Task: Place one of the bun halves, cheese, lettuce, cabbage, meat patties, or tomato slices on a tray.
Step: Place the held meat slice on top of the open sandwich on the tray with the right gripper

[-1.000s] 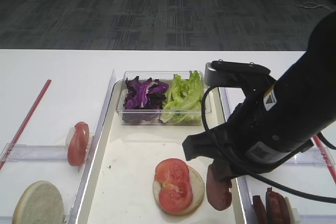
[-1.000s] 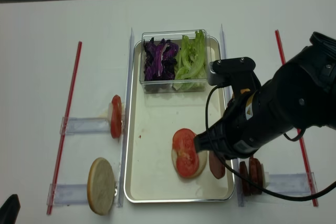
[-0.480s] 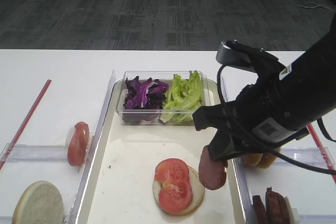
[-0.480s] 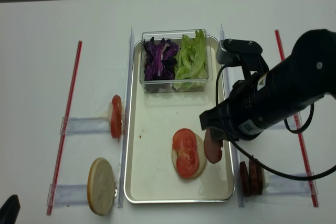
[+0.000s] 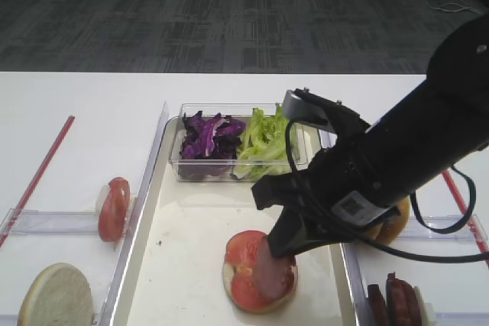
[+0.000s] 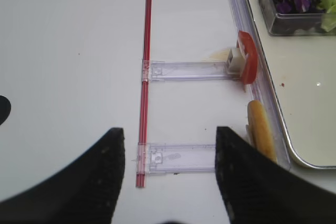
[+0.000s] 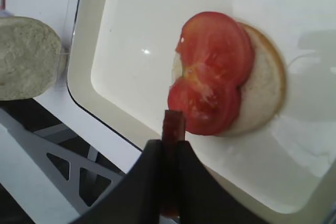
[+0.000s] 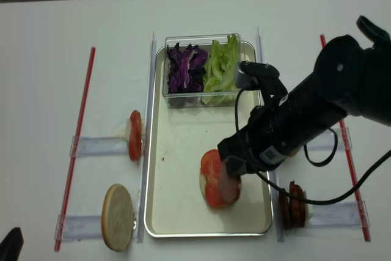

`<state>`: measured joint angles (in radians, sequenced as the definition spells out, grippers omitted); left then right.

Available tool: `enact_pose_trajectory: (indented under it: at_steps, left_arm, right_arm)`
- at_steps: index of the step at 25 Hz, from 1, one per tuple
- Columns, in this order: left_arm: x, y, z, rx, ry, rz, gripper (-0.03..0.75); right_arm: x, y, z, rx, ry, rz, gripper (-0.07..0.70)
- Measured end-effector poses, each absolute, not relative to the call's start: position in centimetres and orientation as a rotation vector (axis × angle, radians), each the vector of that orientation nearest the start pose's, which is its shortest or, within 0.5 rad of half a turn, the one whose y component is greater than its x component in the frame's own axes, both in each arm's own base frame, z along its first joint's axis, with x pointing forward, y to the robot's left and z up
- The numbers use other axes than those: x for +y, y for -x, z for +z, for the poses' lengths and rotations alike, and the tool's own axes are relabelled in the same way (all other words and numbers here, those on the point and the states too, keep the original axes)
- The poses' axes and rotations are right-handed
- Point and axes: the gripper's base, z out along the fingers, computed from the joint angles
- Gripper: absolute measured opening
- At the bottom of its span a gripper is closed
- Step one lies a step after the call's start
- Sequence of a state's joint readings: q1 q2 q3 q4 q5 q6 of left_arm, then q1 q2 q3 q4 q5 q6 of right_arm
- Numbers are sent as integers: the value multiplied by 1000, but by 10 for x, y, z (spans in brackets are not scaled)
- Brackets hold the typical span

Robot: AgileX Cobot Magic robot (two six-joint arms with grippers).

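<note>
My right gripper (image 7: 169, 148) is shut on a meat patty (image 7: 173, 124), held on edge. In the high view the meat patty (image 5: 267, 266) hangs over the tomato slices (image 5: 246, 265), which lie on a bun half (image 5: 289, 284) in the tray (image 5: 191, 250); whether they touch is unclear. My left gripper (image 6: 170, 150) stands open over bare table left of the tray, holding nothing. Cabbage (image 5: 208, 137) and lettuce (image 5: 263, 139) fill a clear box at the tray's far end. More meat patties (image 5: 397, 299) stand right of the tray. No cheese is in view.
Left of the tray, a tomato slice (image 5: 113, 208) and a bun half (image 5: 55, 295) stand on clear racks. Another bun (image 5: 388, 223) shows behind my right arm. Red rods (image 8: 82, 126) lie on the white table at both sides.
My right gripper has carried the meat patty leftward from the tray's right edge to over the tomato slices. The food on the tray and racks has not moved.
</note>
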<state>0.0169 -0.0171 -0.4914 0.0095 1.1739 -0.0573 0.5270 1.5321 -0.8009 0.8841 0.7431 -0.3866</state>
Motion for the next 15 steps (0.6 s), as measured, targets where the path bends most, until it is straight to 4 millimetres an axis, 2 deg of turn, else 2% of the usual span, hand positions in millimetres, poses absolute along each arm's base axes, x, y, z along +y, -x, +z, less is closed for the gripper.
enact_pose_trajectory:
  at_steps: [15]
  left_arm:
    - [1,12,266,2147,81,-12,399]
  right_arm:
    - [194,-220,170,2835,438,1157,75]
